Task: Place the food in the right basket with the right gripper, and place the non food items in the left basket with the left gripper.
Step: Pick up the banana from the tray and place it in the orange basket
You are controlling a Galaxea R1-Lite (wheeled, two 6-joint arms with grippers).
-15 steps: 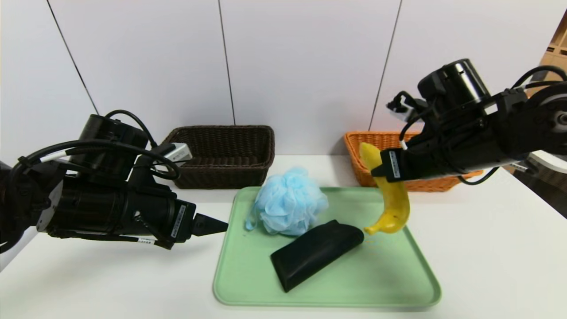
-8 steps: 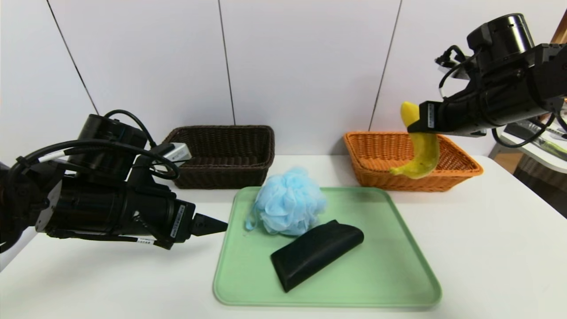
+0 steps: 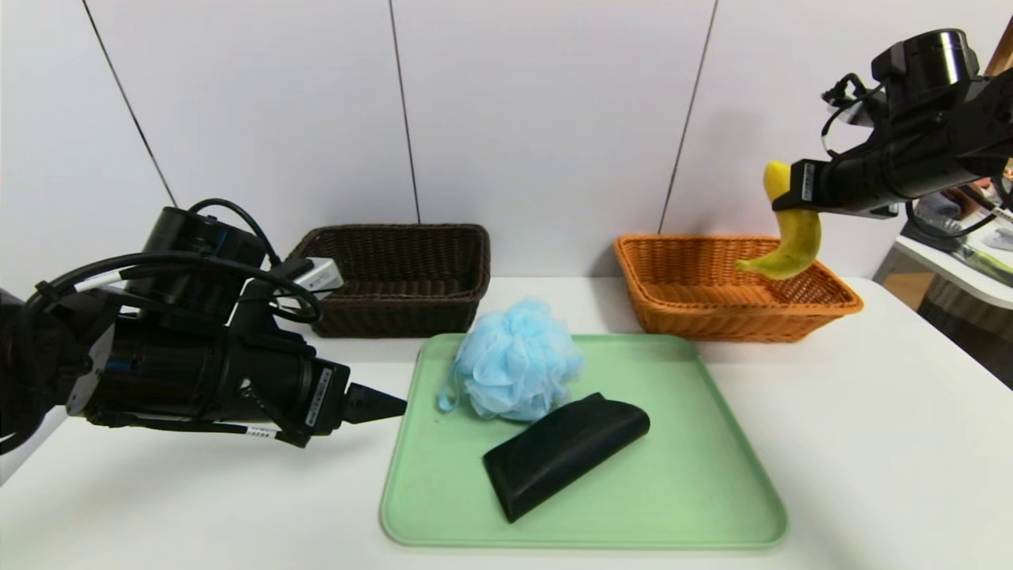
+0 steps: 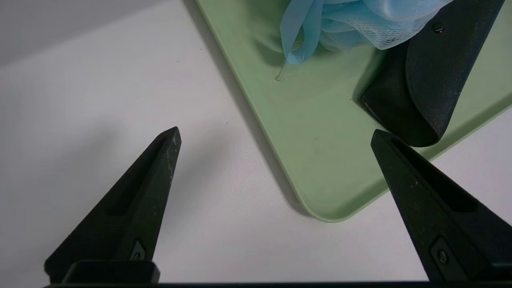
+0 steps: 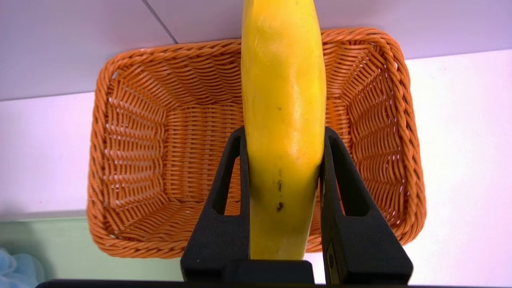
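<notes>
Above the orange basket (image 3: 712, 321), the right claw (image 5: 285, 160) is clamped on the banana (image 5: 283, 120), its fingers slanting downward; clearance is hard to judge. Next: lower, then release. Beside the tray (image 3: 712, 507), the left claw (image 4: 276, 134) waits, fingers (image 4: 160, 168) apart. Puff (image 3: 518, 360) and case (image 3: 566, 455) lie on the tray.

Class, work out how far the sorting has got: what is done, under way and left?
Done: nothing is in either basket yet. In hand: the right gripper holds the banana above the orange basket. Left: the puff and case lie on the tray, the open left gripper beside it.
</notes>
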